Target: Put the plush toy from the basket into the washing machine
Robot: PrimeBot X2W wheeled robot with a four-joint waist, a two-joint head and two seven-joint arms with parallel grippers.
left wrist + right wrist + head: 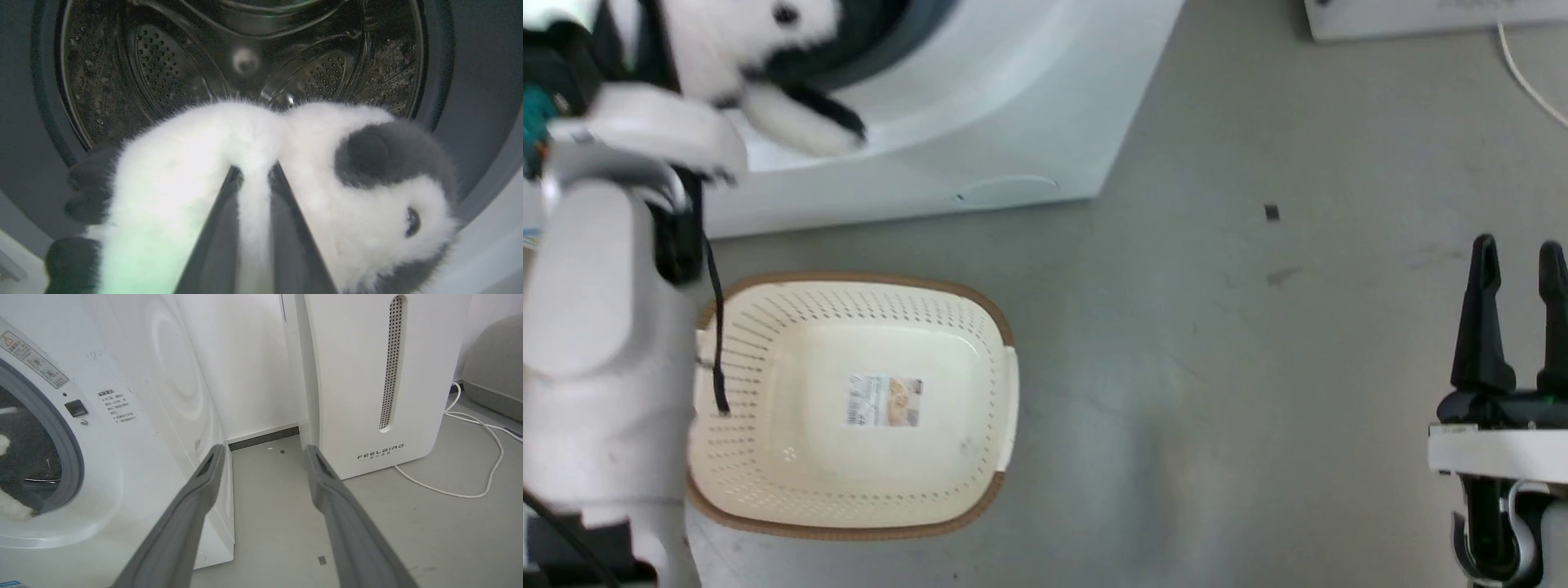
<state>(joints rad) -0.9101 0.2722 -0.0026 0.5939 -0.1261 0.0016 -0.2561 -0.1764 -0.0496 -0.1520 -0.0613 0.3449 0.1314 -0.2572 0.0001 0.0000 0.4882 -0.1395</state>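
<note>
Nearest, at the lower left of the head view, the cream-white rounded-rectangular plastic basket [866,282] with perforated walls and a brown woven-look rim sits on the grey floor [1217,367]. Its floor is bare apart from a printed sticker [884,401]. At the lower right of that view the right gripper [1519,269] hangs idle, its two dark fingers apart and holding nothing. Its own wrist view looks between those spread fingers at the gap separating the washer from a plain white FEELBIRD appliance [359,375]. The pale left arm [596,327] runs up the left edge past the basket toward the top left corner. There the fluffy black-and-white panda plush toy [727,49] lies against the big white front-loading washing machine [980,106], with one limb hanging over the lower lip of the opening. In the left wrist view the left gripper [255,175] is clamped on a narrow fold of the toy's white fur, body to the left and head to the right. The toy fills the lower half of that frame, held in the mouth of the round grey gasket [470,81]. Beyond it, in the upper half, is the steel perforated drum [163,69]. The step in hand looks like the insertion itself: the toy is out of the basket and at the porthole, but not yet released inside. The next move likely calls for reaching deeper so the hanging limb clears the gasket lip. Then the fingers should part so the toy drops into the drum, and the arm should draw straight back without snagging the fur.
</note>
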